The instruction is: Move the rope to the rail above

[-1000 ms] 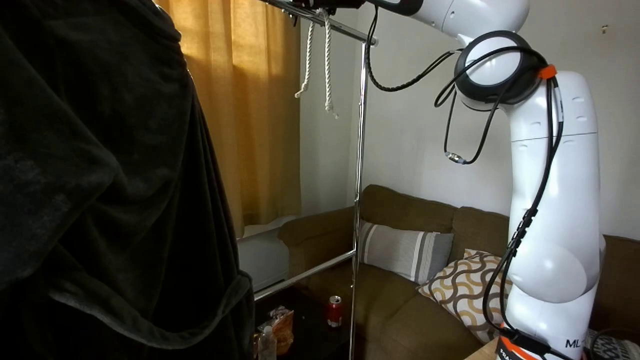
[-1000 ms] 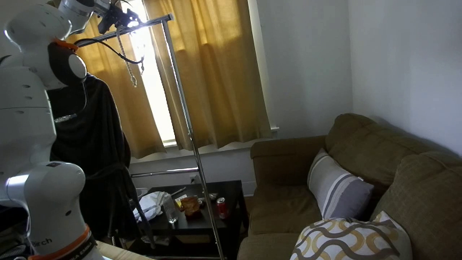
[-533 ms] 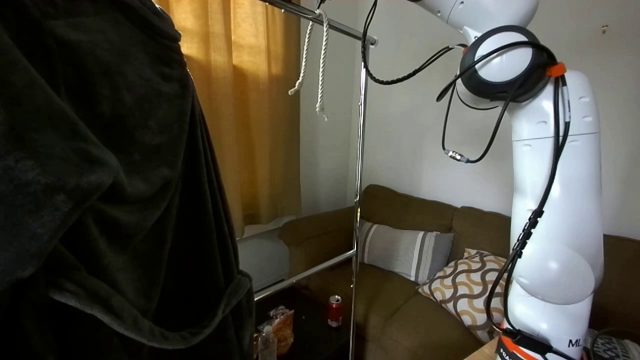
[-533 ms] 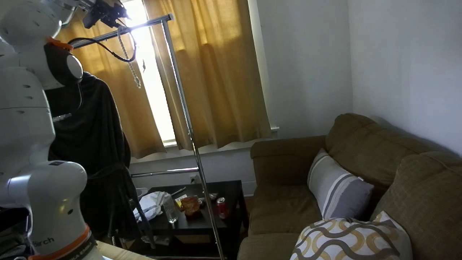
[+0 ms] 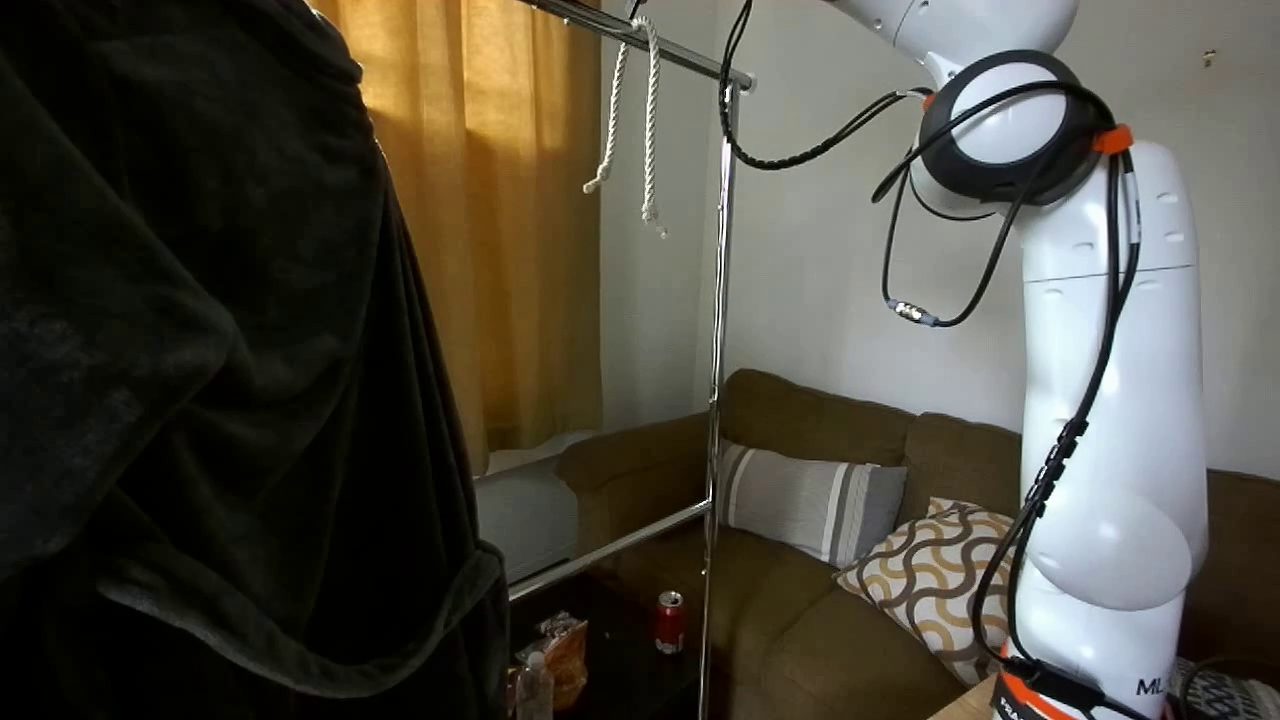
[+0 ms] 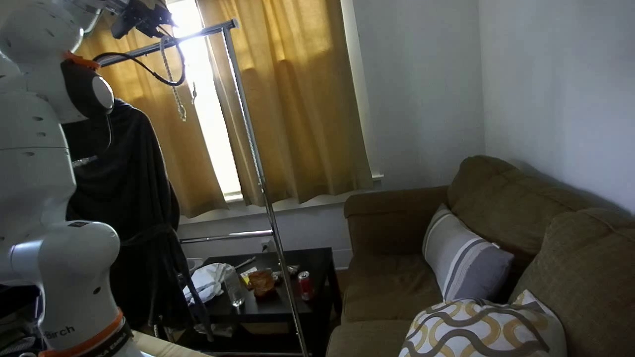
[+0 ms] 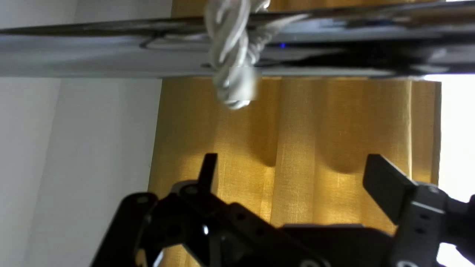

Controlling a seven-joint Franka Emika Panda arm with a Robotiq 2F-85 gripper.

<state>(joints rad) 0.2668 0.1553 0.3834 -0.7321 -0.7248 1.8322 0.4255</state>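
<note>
- Hanging over the rail point(image 5: 690, 60) is the rope point(image 5: 651, 120), its two tails falling on opposite sides. Placement appears complete; withdrawing the gripper point(image 7: 291, 159) is the likely remaining step.
- Gripper state: released. In the wrist view the fingers point(image 7: 387, 187) stand wide apart, with only the curtain point(image 7: 297, 122) visible behind the gap; the rope appears clear of both.
- Hazard: rope slides off. Cause: one tail appears to hang lower in an exterior view, though perspective may account for this, and the rail looks smooth. A jolt could let the heavier side draw the rest across.
- Hazard: rope lifts away. Cause: the bend stands slightly proud of the rail on the gripper's side. A sideways retreat, or closing the fingers early, could hook it. Back straight away first; keep the fingers spread.
- Hazard: cable snag. Cause: the black cable point(image 5: 775, 165) sags near the rail's end and crosses the rope in an exterior view. Contact cannot be confirmed; retracting the arm point(image 5: 1130, 400) could drag the cable against either.
- Hazard: rail shakes. Cause: the supporting pole point(image 5: 718, 330) is slim; a knock from the arm would probably set the rope swinging.
- Hazard: dark garment point(image 6: 134, 198) is brushed. Cause: it appears behind the arm in an exterior view; actual clearance cannot be told.
</note>
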